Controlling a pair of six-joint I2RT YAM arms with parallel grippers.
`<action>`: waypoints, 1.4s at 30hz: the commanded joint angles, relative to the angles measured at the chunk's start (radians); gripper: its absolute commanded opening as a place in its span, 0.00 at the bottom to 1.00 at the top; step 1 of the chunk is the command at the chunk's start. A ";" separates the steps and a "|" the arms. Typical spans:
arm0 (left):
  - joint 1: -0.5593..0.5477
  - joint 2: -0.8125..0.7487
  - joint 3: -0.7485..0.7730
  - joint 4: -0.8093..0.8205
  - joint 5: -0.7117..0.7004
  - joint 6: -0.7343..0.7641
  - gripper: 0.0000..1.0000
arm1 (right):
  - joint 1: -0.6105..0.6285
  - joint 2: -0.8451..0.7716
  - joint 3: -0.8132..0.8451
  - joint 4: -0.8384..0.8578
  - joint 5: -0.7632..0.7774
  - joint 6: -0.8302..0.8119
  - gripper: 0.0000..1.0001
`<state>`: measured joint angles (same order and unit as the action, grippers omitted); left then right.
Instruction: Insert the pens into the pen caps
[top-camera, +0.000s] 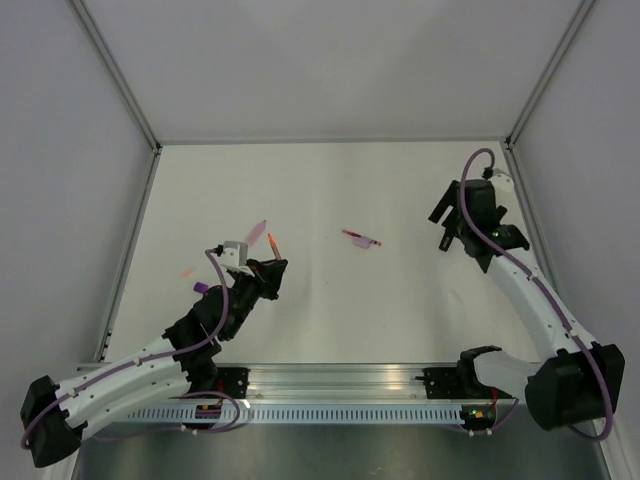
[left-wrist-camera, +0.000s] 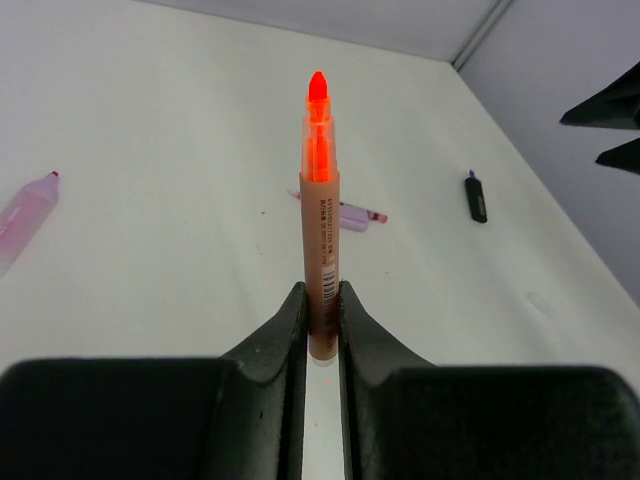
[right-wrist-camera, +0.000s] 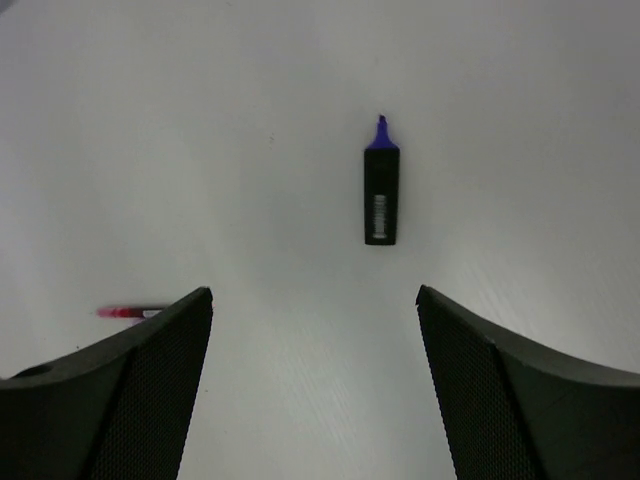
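At nine o'clock on the table, the left gripper pinched an orange pen; at three, the right gripper gaped.

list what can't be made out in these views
- Black pen: missing from the top view, apparently under the right tool.
- Pink pen: left wrist view, cut by the left edge.
- Lilac pen: left wrist view, partly behind the orange pen.
- Orange speck: top view, too small to call a cap.
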<state>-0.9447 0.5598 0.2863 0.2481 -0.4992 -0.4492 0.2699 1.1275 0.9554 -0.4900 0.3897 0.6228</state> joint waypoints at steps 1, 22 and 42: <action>-0.002 0.052 0.037 0.014 -0.041 0.056 0.02 | -0.219 0.105 0.058 -0.099 -0.362 -0.040 0.88; -0.002 0.097 0.068 0.025 0.094 0.098 0.02 | -0.298 0.566 0.416 -0.566 -0.121 -0.384 0.80; -0.002 0.061 0.088 -0.113 -0.147 -0.040 0.02 | 0.242 0.645 0.478 0.083 -0.302 -0.120 0.77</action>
<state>-0.9447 0.6205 0.3244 0.1799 -0.6029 -0.4313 0.4965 1.8023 1.4464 -0.6136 0.1905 0.4397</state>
